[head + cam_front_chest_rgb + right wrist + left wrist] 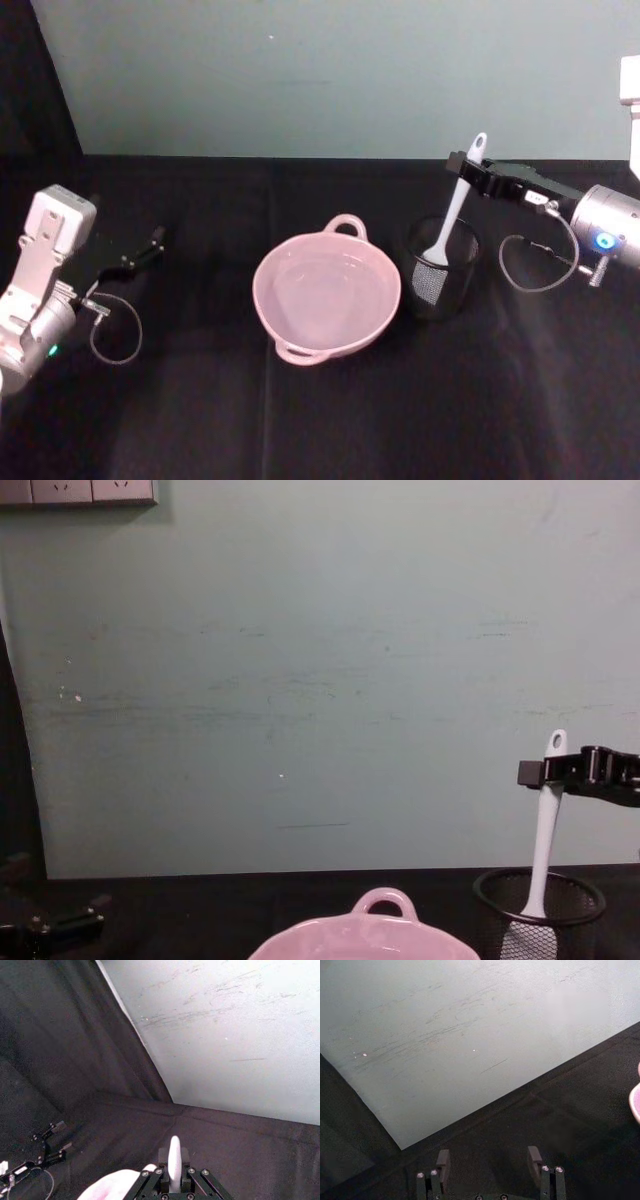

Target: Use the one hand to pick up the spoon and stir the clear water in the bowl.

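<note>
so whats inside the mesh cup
The spoon stands in the mesh cup, blade down, with the right gripper shut on its handle. The cup's floor is hidden behind the mesh.

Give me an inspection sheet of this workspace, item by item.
Surface: black cloth table.
Job's things: pink bowl at centre, water in it barely visible; white spoon standing blade-down in the mesh cup.
Clutter: black wire-mesh cup to the bowl's right.
Grippers: right gripper closed on the spoon's handle near its top; left gripper idle at the table's left, fingers apart, holding nothing.
Cables: a looped cable at each wrist.
Surroundings: pale green wall; wall sockets top left in the chest view.
</note>
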Controlling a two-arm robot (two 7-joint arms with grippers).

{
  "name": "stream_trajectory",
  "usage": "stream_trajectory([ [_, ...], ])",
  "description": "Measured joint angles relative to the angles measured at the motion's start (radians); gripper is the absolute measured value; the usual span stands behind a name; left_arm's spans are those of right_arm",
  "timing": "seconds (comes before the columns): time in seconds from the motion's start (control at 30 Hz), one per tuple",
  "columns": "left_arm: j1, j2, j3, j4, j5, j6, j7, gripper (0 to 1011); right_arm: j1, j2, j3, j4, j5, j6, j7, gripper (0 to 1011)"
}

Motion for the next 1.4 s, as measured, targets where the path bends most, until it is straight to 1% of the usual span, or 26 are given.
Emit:
stream_trajectory([
  [0.5, 0.000, 0.000, 0.000, 0.000, 0.000, 0.000, 0.000, 1011, 0.006, 0.000, -0.015, 0.024, 0.010, -0.012, 0.001, 121],
  [0.6, 0.000, 0.000, 0.000, 0.000, 0.000, 0.000, 0.000, 1011, 0.006, -0.002, -0.017, 0.028, 0.016, -0.012, 0.004, 121],
  [0.97, 0.000, 0.000, 0.000, 0.000, 0.000, 0.000, 0.000, 1011, 0.007, -0.002, -0.017, 0.028, 0.015, -0.011, 0.005, 133],
  [1.07, 0.000, 0.000, 0.000, 0.000, 0.000, 0.000, 0.000, 1011, 0.007, -0.002, -0.017, 0.027, 0.015, -0.011, 0.004, 203],
  [1.1, 0.000, 0.000, 0.000, 0.000, 0.000, 0.000, 0.000, 1011, 0.007, -0.002, -0.016, 0.027, 0.015, -0.011, 0.004, 251],
  [1.13, 0.000, 0.000, 0.000, 0.000, 0.000, 0.000, 0.000, 1011, 0.007, -0.002, -0.016, 0.027, 0.014, -0.010, 0.004, 251],
  [1.23, 0.000, 0.000, 0.000, 0.000, 0.000, 0.000, 0.000, 1011, 0.007, -0.002, -0.016, 0.027, 0.014, -0.010, 0.004, 371],
  [1.3, 0.000, 0.000, 0.000, 0.000, 0.000, 0.000, 0.000, 1011, 0.007, -0.002, -0.016, 0.027, 0.014, -0.010, 0.004, 409],
  [1.37, 0.000, 0.000, 0.000, 0.000, 0.000, 0.000, 0.000, 1011, 0.007, -0.002, -0.016, 0.026, 0.013, -0.010, 0.004, 470],
  [1.4, 0.000, 0.000, 0.000, 0.000, 0.000, 0.000, 0.000, 1011, 0.007, -0.002, -0.016, 0.026, 0.013, -0.010, 0.004, 530],
])
